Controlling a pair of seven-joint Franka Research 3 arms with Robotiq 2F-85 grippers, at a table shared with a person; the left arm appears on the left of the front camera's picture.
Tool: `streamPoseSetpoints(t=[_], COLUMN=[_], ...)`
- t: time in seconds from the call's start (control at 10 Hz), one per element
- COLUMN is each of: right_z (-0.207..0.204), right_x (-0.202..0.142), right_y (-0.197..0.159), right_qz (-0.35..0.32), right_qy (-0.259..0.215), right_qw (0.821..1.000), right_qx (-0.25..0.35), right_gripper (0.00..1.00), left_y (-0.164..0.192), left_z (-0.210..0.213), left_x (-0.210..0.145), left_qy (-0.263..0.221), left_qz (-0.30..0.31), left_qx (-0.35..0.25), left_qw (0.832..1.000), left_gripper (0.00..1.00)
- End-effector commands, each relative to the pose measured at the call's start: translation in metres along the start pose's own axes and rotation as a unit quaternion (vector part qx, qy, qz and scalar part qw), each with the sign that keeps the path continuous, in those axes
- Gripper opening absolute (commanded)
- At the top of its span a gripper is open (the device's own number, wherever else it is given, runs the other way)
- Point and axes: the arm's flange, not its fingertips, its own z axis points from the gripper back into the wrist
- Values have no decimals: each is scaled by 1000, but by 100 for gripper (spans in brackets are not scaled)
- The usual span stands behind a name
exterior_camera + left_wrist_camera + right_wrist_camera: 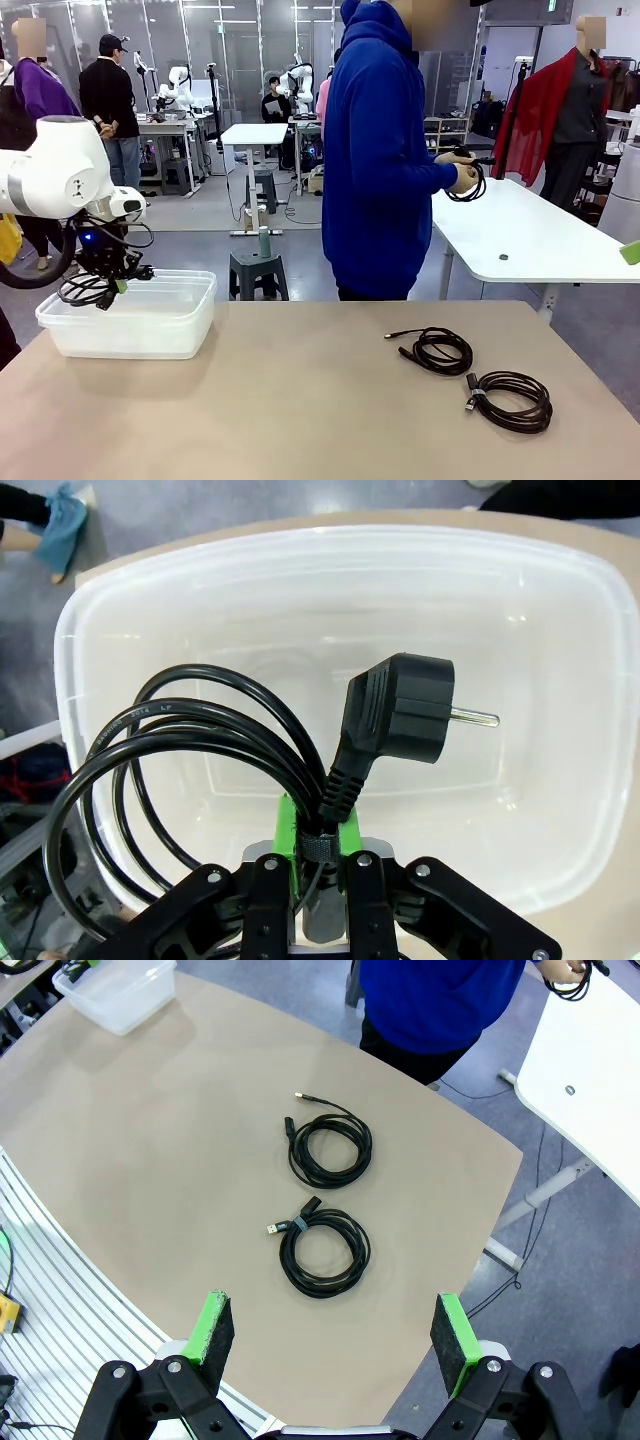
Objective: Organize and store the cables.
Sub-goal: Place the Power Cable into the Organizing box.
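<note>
The left claw (108, 288) hangs over the bin (190, 300), pinched nearly shut on the held coil (82, 290). Its wrist view shows why the grip works. The pads (290, 815) squeeze the cord just behind the plug (400, 710), where a band gathers the loops, so one pinch carries the whole bundle. The loops fan out to the claw's left and the plug stands just past the fingertips, pins pointing to its right. Straight beyond the claw lies the bin's clear floor, and I see nothing in it. That placement suggests the coil is lined up for a drop, and letting go looks like the step in hand. The outermost loops overlap the rim on the claw's left, so I judge they could catch the edge.

Well to the right of that claw, two more cables lie on the table (300, 420): the loose coil (440, 350) and the tied coil (512, 398). They sit apart, not tangled, which should make single picks easy.

The right claw (335, 1330) hovers high, jaws spread wide and holding nothing. The tied coil lies just beyond its fingertips and roughly centred between them, with the loose coil farther beyond. It looks poised for the next pick.

Past the table a person (380, 150) holds a fourth coil (468, 185) in both hands.
</note>
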Motion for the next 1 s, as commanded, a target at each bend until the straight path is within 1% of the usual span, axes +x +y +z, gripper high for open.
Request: streamPoseSetpoints(t=[0.0, 0.3, 0.7, 0.8, 0.9], right_z=[0, 0, 0, 0, 0], right_x=[-1, -1, -1, -1, -1], right_y=[-1, -1, -1, -1, -1], right_qz=[-1, -1, -1, -1, -1], right_qy=[-1, -1, -1, -1, -1], right_qw=[1000, 1000, 1000, 1000, 1000], right_qx=[1, 1, 1, 1, 1], right_gripper=[100, 100, 100, 100, 100], left_y=[4, 2, 12, 13, 15], left_z=[-10, -43, -69, -79, -86], left_x=[11, 15, 4, 6, 6], left_qy=[-4, 20, 48, 59, 69], left_qz=[16, 33, 61, 69, 77], left_qx=[6, -9, -16, -47, -36], left_qw=[1000, 999, 997, 995, 994], left_gripper=[18, 18, 18, 18, 18])
